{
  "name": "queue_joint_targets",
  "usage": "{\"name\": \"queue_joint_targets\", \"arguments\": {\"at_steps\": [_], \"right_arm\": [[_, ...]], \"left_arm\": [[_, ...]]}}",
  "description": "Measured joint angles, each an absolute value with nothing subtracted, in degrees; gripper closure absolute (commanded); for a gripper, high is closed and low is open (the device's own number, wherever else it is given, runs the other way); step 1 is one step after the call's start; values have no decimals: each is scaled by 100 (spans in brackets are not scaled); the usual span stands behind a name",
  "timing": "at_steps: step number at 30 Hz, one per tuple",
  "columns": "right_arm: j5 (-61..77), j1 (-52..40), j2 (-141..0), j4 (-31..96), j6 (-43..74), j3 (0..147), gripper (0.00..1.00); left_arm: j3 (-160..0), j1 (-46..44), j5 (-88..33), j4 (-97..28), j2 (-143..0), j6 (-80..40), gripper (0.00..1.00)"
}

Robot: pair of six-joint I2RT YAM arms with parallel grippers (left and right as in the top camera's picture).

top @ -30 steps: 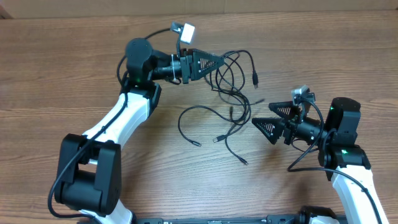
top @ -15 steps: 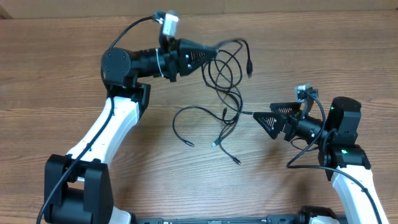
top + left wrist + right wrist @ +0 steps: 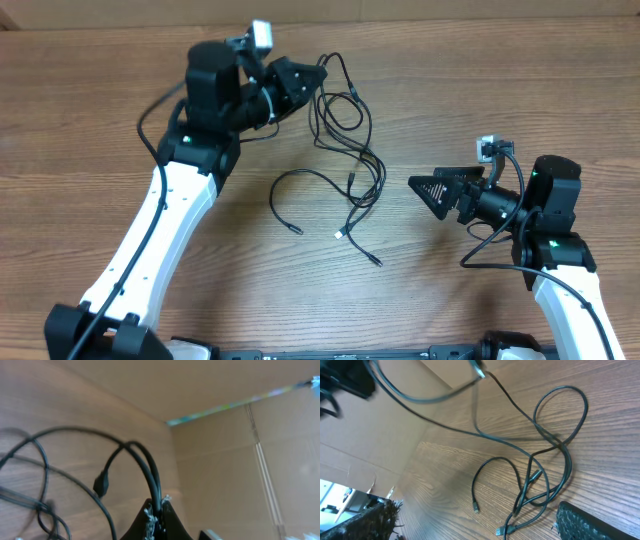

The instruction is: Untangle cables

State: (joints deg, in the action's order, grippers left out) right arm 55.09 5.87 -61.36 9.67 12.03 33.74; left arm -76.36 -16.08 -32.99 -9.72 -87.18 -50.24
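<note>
The left fingers (image 3: 154, 519) were shut tight on a loop of the cables (image 3: 352, 150), up near 12 o'clock on the worktop (image 3: 90, 120). From there the thin black cables ran toward 6 o'clock, and their loose ends lay flat in the middle. The right fingers (image 3: 440, 190) stood wide open at 3 o'clock. They held nothing and were near the cables but not touching them.

Left pincer (image 3: 318, 76) pinched closed, arm stretched forward; right pincer (image 3: 416, 187) spread wide, arm bent.

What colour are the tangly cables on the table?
The cables are black. The right wrist view shows them best.
</note>
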Motion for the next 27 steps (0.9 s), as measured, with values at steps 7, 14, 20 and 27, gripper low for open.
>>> {"name": "queue_joint_targets", "arguments": {"at_steps": [7,14,20,27], "right_arm": [[5509,585,-6136,952,1238,3374,0],[5511,585,-6136,954,1507,3374,0],[5511,585,-6136,954,1645,3374,0],[5509,585,-6136,976,1734,3374,0]], "left_arm": [[-9832,-1820,-2318,-3625,-8525,-3120,85],[-10903,-1815,-1776,-5085,-8344,-1688,32],[-10962,-1813,-1083,-5808,-8355,-1127,0],[-10962,-1813,-631,-6534,-8385,-1013,0]]}}
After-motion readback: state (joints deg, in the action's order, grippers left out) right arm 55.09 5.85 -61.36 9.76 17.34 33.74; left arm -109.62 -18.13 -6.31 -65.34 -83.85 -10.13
